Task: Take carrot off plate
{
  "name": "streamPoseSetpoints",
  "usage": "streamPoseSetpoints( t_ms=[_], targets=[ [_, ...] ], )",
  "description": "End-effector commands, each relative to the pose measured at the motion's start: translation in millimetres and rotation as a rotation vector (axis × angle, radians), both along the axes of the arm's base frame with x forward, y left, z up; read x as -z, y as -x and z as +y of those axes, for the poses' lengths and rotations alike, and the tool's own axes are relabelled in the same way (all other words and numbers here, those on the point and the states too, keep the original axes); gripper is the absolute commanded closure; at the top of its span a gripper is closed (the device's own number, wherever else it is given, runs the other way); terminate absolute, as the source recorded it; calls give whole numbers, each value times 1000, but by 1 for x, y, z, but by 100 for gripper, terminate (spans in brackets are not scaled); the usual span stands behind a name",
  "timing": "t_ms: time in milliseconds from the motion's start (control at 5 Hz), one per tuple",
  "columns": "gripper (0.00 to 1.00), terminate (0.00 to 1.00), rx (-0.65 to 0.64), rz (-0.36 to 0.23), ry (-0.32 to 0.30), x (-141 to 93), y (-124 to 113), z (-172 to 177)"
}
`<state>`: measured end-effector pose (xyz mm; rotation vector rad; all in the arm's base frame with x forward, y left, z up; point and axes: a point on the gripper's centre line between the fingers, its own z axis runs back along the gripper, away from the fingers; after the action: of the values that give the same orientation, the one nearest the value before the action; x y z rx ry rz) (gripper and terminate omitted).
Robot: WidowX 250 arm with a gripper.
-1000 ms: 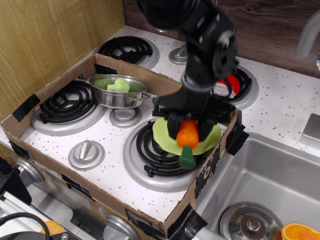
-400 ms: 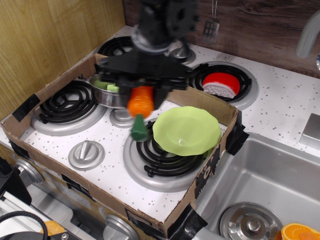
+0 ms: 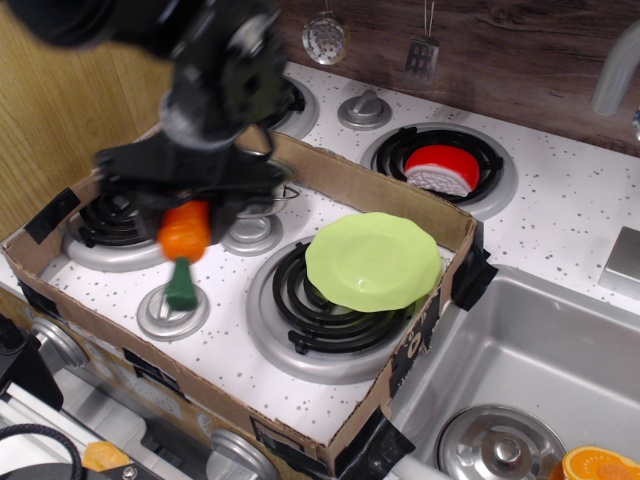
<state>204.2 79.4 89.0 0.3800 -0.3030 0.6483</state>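
The carrot (image 3: 184, 245) hangs in the air with its dark green stub end pointing down, above the stove knob (image 3: 172, 312) at the front left. My gripper (image 3: 188, 212) is shut on its orange body and holds it well to the left of the plate. The lime-green plate (image 3: 373, 261) lies empty on the front right burner (image 3: 320, 310). My arm hides most of the steel pot behind the carrot.
A cardboard box wall (image 3: 400, 210) rings the stove top. A red and white toy (image 3: 441, 170) lies on the back right burner. A steel sink (image 3: 530, 370) with an orange slice (image 3: 598, 466) is at the right. Utensils (image 3: 325, 38) hang on the back wall.
My gripper lifted the carrot off the plate and carried it left across the stove, past the pot, to above the front left knob. The plate stayed put and now lies empty.
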Motion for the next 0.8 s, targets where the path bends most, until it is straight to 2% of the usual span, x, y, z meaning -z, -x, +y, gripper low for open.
streamPoseSetpoints(
  t_ms=[0,200,400,600],
  targets=[
    [100,0,82,44,4,13,-1,52],
    [100,0,173,56,12,31,-6,79],
    [100,0,234,95,28,40,-12,93],
    [100,0,314,67,-34,44,-23,109]
  ],
)
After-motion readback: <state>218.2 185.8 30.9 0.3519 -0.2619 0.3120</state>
